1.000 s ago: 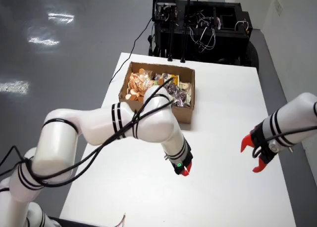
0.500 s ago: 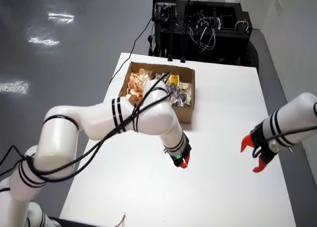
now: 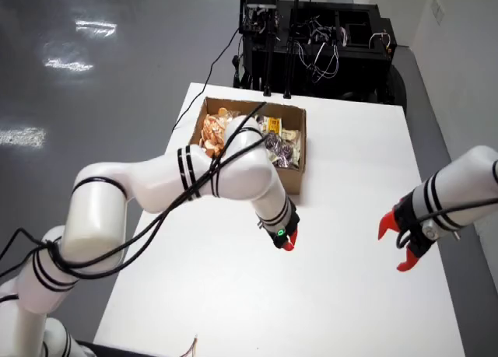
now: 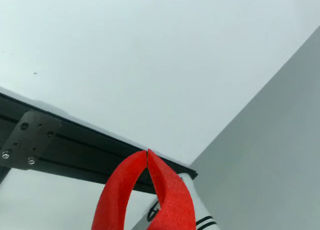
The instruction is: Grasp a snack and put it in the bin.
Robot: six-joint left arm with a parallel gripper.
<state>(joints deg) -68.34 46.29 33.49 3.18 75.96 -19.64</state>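
Gripper [image 3: 289,244] — low over table [image 3: 350,178]

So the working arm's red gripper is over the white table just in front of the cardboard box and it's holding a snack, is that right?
Not quite: the gripper holds nothing. The view that rides on the gripper shows its red fingertips closed tip to tip with no snack between them. The rest stands: in the view from above it hangs over the white table, just in front of the cardboard box.

Glossy white arm [image 3: 156,190], black bands and cables, red-tipped claw [image 3: 289,244].
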